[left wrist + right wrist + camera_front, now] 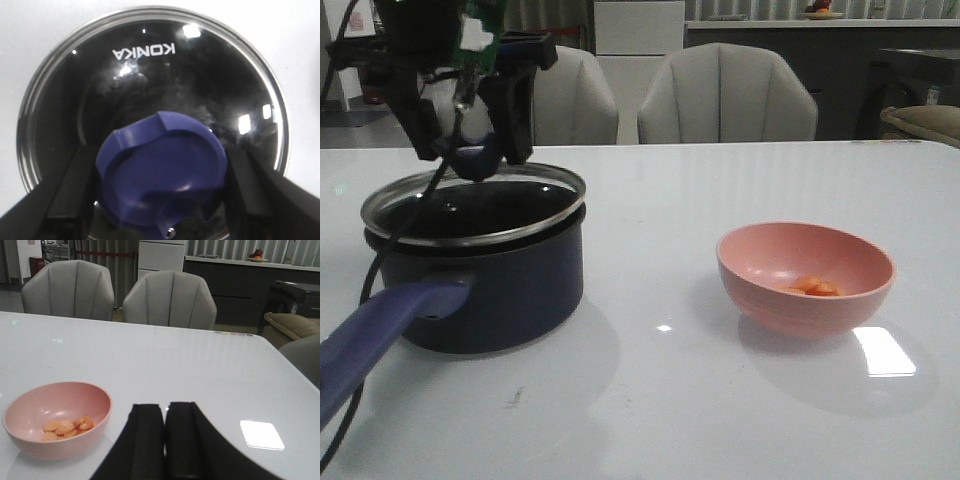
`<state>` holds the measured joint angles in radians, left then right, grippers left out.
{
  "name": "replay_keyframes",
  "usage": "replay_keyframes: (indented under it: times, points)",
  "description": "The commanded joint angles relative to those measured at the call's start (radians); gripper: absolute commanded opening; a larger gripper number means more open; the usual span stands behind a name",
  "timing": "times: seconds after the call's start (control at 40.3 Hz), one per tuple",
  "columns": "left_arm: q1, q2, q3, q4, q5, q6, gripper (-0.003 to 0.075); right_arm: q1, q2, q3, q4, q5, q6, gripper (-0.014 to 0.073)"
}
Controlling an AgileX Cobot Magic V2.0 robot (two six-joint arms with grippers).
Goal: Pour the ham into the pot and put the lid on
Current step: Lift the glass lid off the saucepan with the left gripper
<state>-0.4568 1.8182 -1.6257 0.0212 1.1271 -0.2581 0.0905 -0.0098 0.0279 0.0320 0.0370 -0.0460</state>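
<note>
Here, closest to the camera in the front view, the long purple-blue handle (380,330) sticks out from the dark navy pot (490,290), which stands on the left side of the white table (650,400). The glass lid (470,205) sits on top of the pot, in line with the pot's rim.

The left gripper (470,140) reaches down over the lid. In the left wrist view its two black fingers (65,190) stand on each side of the dark blue knob (162,170). They look snug against the knob, so the claw seems to be pinched on it, most likely so the lid can be lifted or put down straight. The name KONKA (145,51) shows on the glass.

Well apart from the pot, on the right side of the table, is the pink bowl (805,275). The ham (67,427) is a small heap of orange slices, and it lies in the bottom of the bowl. So the ham is not in the pot yet, and the pouring is not done. The lid probably has to come off first.

The right gripper (165,440) is held level well above the table, back from the bowl, with its two black fingers pressed together and nothing between them.

Farther back, grey chairs (725,95) stand behind the table.
</note>
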Motion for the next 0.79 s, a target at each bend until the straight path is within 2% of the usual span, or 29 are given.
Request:
replay_keyframes:
  times: [0.0, 0.248, 0.373, 0.546, 0.77]
  points:
    - [0.008, -0.102, -0.033, 0.033, -0.036, 0.009, 0.0292, -0.005, -0.021, -0.006, -0.008, -0.086, -0.008, 0.0159]
    - [0.131, -0.161, -0.033, 0.036, 0.072, 0.126, 0.0292, -0.005, -0.021, -0.006, -0.008, -0.086, -0.008, 0.0159]
    - [0.231, -0.200, -0.021, 0.037, 0.077, 0.167, 0.0292, -0.005, -0.021, -0.006, -0.008, -0.086, -0.008, 0.0159]
    - [0.408, -0.230, 0.010, 0.021, 0.043, 0.258, 0.0292, -0.005, -0.021, -0.006, -0.008, -0.086, -0.008, 0.0159]
    - [0.561, -0.222, 0.151, 0.007, -0.080, 0.265, 0.0292, -0.005, -0.021, -0.006, -0.008, -0.086, -0.008, 0.0159]
